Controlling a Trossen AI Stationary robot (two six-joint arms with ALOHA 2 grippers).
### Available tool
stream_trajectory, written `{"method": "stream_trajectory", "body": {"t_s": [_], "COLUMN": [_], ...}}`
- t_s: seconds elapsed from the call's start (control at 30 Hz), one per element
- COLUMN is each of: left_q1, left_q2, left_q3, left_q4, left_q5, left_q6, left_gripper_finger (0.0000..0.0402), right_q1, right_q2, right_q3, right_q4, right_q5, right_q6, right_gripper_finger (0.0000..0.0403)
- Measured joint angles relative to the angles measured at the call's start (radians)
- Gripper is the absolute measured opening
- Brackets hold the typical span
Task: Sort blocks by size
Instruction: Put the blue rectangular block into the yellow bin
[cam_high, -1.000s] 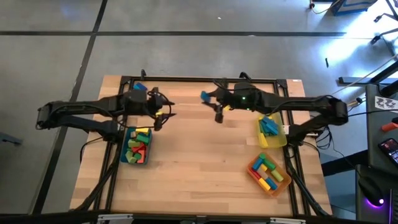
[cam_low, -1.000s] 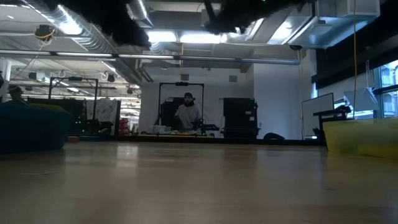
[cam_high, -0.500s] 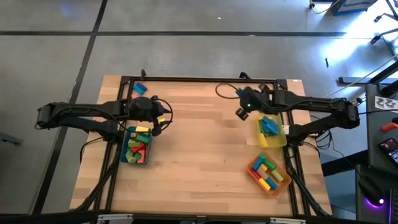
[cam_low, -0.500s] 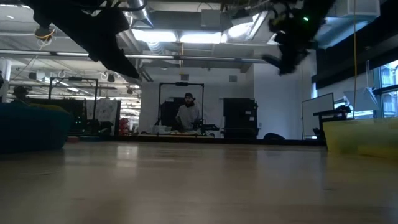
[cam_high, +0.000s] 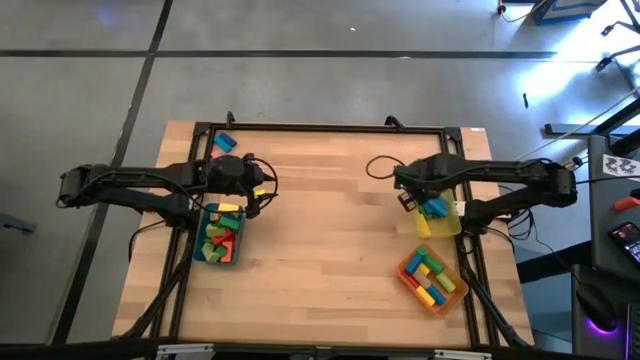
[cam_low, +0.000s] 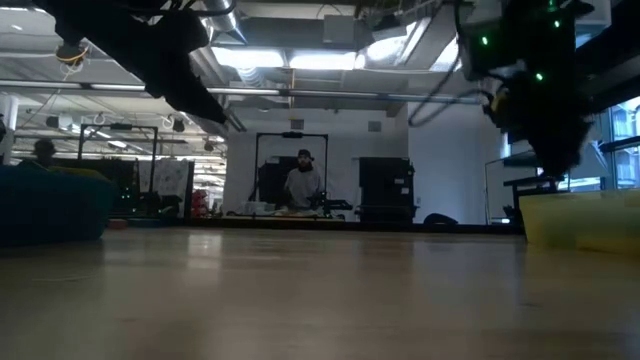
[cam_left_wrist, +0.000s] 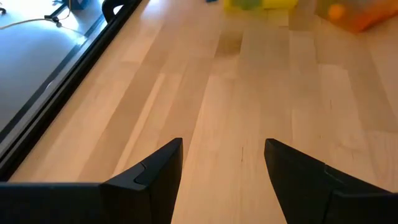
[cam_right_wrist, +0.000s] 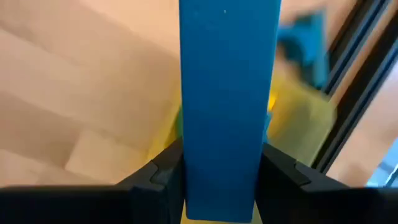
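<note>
High view: left tool (cam_high: 262, 188) hangs over the far end of the teal tray (cam_high: 219, 236), which is full of mixed blocks (cam_high: 222, 232). Right tool (cam_high: 407, 197) is at the yellow tray (cam_high: 440, 214) holding blue pieces; orange tray (cam_high: 432, 281) sits nearer on the counter (cam_high: 320, 250). One blue block (cam_high: 223, 143) lies beside a small pink one at the far left corner.

Low view: both arms overhead, person (cam_low: 302, 183) in the room behind.

Left wrist view: left tool's fingers (cam_left_wrist: 155, 177) spread, nothing between, bare counter below.

Right wrist view: right tool clamped on a long blue bar (cam_right_wrist: 229, 99), above the yellow tray.
</note>
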Motion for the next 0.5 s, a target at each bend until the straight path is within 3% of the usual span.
{"method": "stream_trajectory", "body": {"t_s": [0.13, 0.33, 0.5], "left_q1": [0.000, 0.000, 0.000], "left_q2": [0.000, 0.000, 0.000], "left_q3": [0.000, 0.000, 0.000], "left_q4": [0.001, 0.003, 0.003], "left_q5": [0.000, 0.000, 0.000], "left_q6": [-0.001, -0.023, -0.026], "left_gripper_finger": [0.0211, 0.0211, 0.0211], "right_q1": [-0.017, -0.031, -0.030], "right_q2": [0.000, 0.000, 0.000], "right_q3": [-0.074, -0.113, -0.113], "right_q4": [0.008, 0.013, 0.016], "right_q5": [-0.058, -0.060, -0.068], "right_q6": [0.023, 0.016, -0.009], "right_gripper_finger": [0.0146, 0.0149, 0.0193]}}
